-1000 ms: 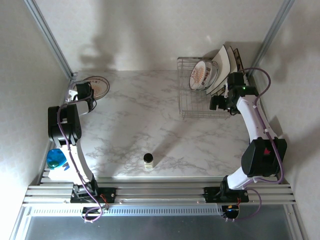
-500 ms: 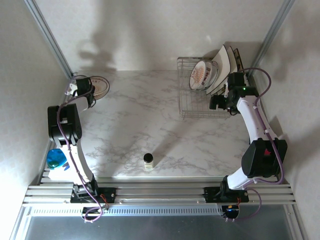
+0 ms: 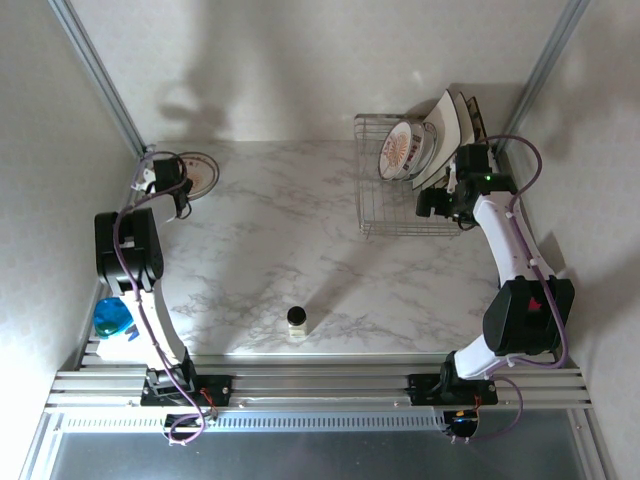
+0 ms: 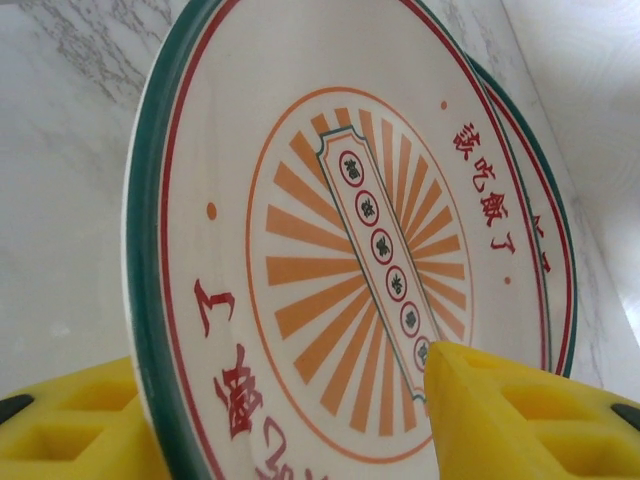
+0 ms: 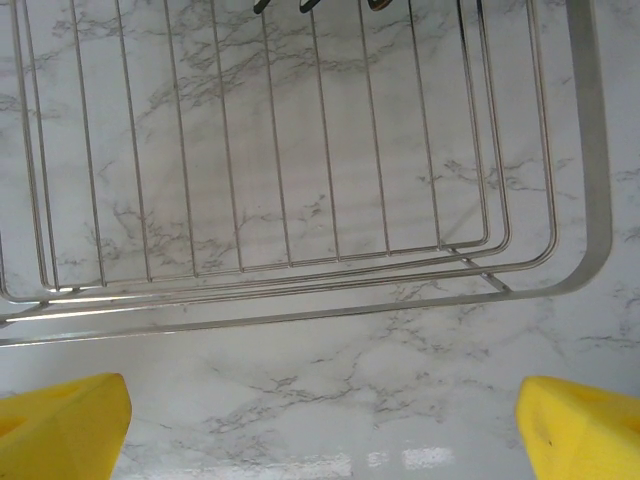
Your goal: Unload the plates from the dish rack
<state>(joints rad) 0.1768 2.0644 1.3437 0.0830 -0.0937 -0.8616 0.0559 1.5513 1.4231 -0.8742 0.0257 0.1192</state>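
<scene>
Two stacked round teal-rimmed plates (image 4: 330, 200) lay left of the silver wire dish rack (image 3: 385, 215), lower one mostly hidden. Left gripper (image 4: 290, 370), fingers (image 4: 520, 420) parted, straddled the upper rim; right gripper (image 5: 322, 400) gaped empty beside that rack.

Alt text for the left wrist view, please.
A round white plate with a teal-green rim, orange sunburst and red characters, close up between the yellow fingertips of the left gripper. A second matching plate edges out behind it, with the marble table beyond.
</scene>
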